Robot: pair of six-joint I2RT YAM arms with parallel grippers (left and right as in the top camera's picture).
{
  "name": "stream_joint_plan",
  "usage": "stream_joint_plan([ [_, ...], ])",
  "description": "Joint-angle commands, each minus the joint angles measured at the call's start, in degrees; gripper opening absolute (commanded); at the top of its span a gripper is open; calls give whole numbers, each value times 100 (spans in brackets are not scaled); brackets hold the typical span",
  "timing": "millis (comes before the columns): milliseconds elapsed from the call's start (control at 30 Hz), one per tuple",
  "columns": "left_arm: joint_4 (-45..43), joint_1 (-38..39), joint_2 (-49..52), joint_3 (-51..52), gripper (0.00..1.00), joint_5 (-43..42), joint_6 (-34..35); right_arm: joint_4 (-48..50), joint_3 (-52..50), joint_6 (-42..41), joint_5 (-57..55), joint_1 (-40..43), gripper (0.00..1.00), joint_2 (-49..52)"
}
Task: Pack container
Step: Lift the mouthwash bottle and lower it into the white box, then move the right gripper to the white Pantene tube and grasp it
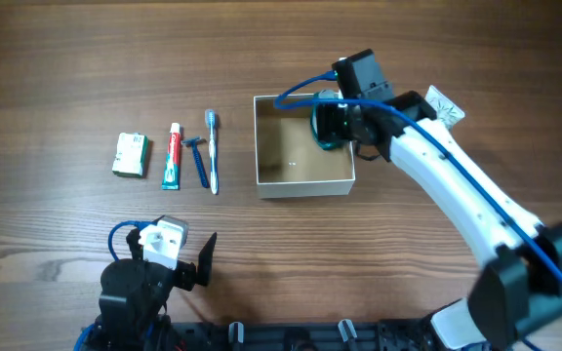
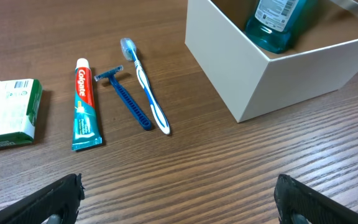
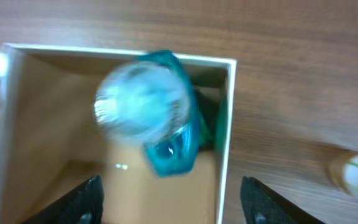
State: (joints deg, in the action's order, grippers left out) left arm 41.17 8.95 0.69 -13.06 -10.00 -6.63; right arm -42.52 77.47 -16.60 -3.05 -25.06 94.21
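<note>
Item: teal translucent plastic mouthwash bottle (image 3: 173,143), standing in a corner of square white-walled cardboard box (image 3: 227,137), likely sparing floor space. My right claw (image 3: 174,199): spread wide, empty, directly above.

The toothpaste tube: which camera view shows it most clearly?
The left wrist view: the toothpaste tube lies close and sharp, its Colgate label readable. The overhead view shows it small, between the soap packet and the razor. The right wrist view does not show it.
</note>
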Motion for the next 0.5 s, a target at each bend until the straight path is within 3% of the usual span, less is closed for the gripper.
stream_joint_plan([
  [0,28,31,-52,92,100,-197,-66,-181,411,111,-407,4,77,-1379],
  [133,28,31,-52,92,100,-197,-66,-507,417,164,-1152,352,78,-2223],
  [200,28,31,-52,92,100,-197,-66,-645,417,219,-1204,964,78,-2275],
  [333,28,31,-52,92,100,-197,-66,-673,415,800,-693,2153,78,-1694],
  [467,28,31,-52,92,100,-197,-63,-638,417,1071,-179,2618,79,-828],
])
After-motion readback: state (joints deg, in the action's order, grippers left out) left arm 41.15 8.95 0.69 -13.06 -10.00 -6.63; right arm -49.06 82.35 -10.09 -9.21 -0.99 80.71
